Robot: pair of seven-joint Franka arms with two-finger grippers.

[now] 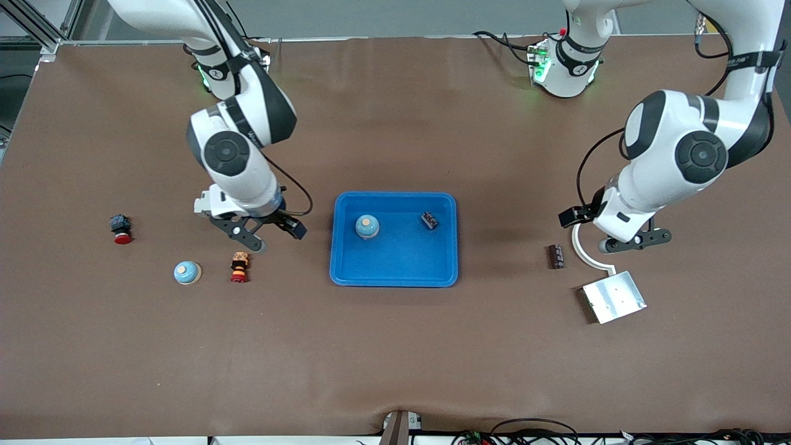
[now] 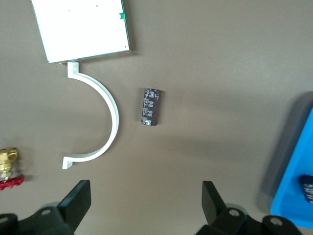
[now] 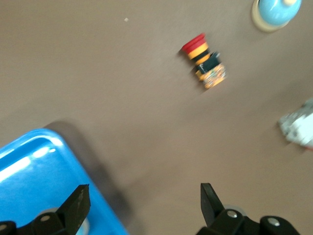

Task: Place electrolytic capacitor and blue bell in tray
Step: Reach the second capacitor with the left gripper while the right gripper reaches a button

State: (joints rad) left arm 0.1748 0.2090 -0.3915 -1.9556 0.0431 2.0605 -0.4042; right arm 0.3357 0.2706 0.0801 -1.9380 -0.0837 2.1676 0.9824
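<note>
The blue tray (image 1: 405, 259) lies mid-table. In it stand a blue bell (image 1: 367, 227) and a small dark part (image 1: 429, 220). A second blue bell (image 1: 186, 272) stands on the table toward the right arm's end. The dark cylindrical electrolytic capacitor (image 1: 557, 256) lies on the table toward the left arm's end, also in the left wrist view (image 2: 150, 106). My left gripper (image 1: 634, 241) hangs open and empty beside the capacitor (image 2: 146, 205). My right gripper (image 1: 278, 238) is open and empty, between the tray and a red-orange push button (image 1: 239, 267), by the tray's corner (image 3: 34, 166).
A silver metal plate (image 1: 613, 296) and a white curved bracket (image 1: 587, 253) lie near the capacitor. A black-and-red button (image 1: 121, 228) lies toward the right arm's end. A brass-and-red part (image 2: 7, 169) shows in the left wrist view.
</note>
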